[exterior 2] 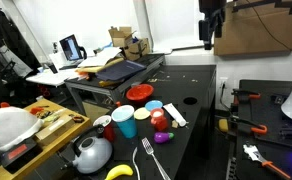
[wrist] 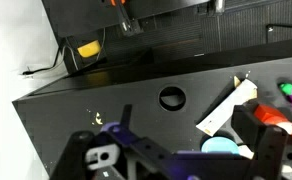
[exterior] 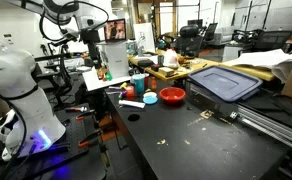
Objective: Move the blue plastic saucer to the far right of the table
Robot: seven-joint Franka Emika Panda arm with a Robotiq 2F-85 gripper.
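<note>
Exterior view: blue plastic saucer [exterior: 151, 100] sits on the black bench [exterior: 186, 140], just beside the red bowl [exterior: 172, 96] on the bowl's robot-ward side. The gripper is not touching it.

Exterior view: saucer [exterior 2: 154, 104] lies next to the red bowl [exterior 2: 138, 93], among cups and clutter. Gripper [exterior 2: 212, 38] hangs high, well apart from the bowl, over bare bench.

Wrist view: gripper [wrist: 181, 155] fingers spread wide, nothing between them. A pale-blue edge of the saucer [wrist: 221, 146] shows low in the picture. Bowl not clearly made out here.

Progress, as a judgement: not started. The saucer sits by the bowl, so approach, grasp, carry to the far right and release all remain.
</note>
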